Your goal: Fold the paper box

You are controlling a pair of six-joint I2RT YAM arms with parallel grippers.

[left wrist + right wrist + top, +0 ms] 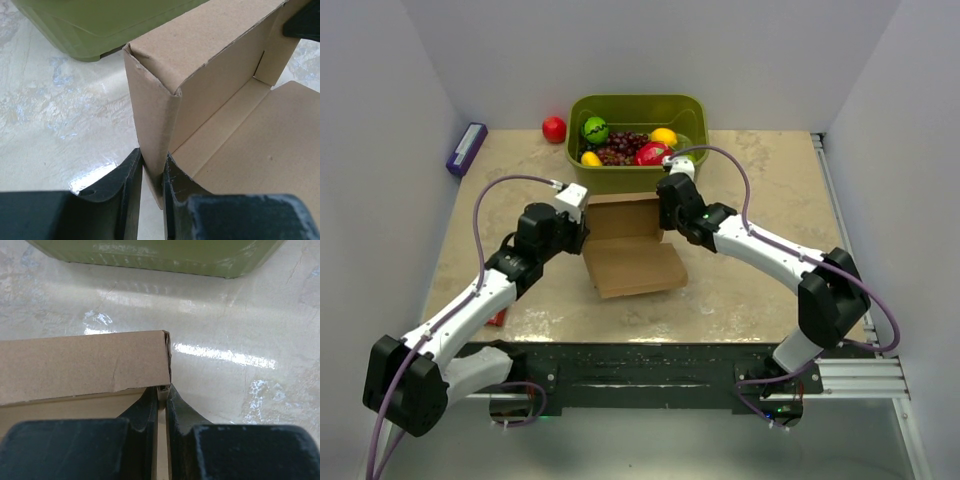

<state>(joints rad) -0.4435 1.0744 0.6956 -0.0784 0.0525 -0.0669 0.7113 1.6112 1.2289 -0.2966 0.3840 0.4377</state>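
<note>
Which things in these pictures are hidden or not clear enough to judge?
- Top view: red item, mostly covered by the left arm.
- Both wrist views: green tub, its contents cut off by the top edge.
- Right wrist view: most of the paper box, cut off at the left edge.

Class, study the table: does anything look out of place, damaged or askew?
One red fruit lies on the table beside the green tub, while the other fruit sits inside it. The paper box shows a slight crease in its raised wall. Nothing is spilled.
</note>
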